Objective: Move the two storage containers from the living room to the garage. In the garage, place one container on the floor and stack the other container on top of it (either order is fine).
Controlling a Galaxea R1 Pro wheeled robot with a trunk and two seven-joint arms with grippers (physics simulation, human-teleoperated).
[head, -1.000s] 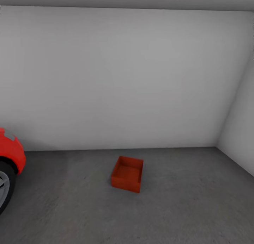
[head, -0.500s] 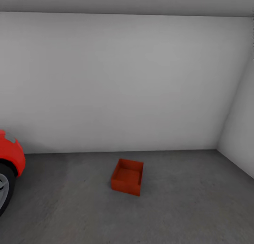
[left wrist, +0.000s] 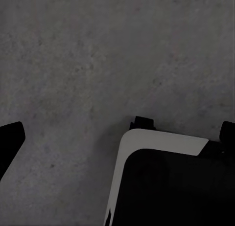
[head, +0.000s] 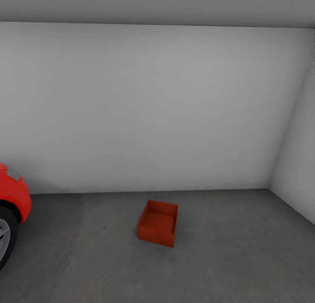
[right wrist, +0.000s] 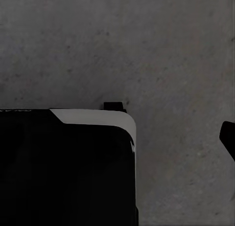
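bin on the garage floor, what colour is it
Orange-red, plain; the bin shows best in the head view.

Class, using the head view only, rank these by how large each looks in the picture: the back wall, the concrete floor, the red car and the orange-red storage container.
1. Back wall, largest.
2. Concrete floor.
3. Red car, cut off by the picture's edge, so only part shows; that part and the container look close in size.
4. Storage container.
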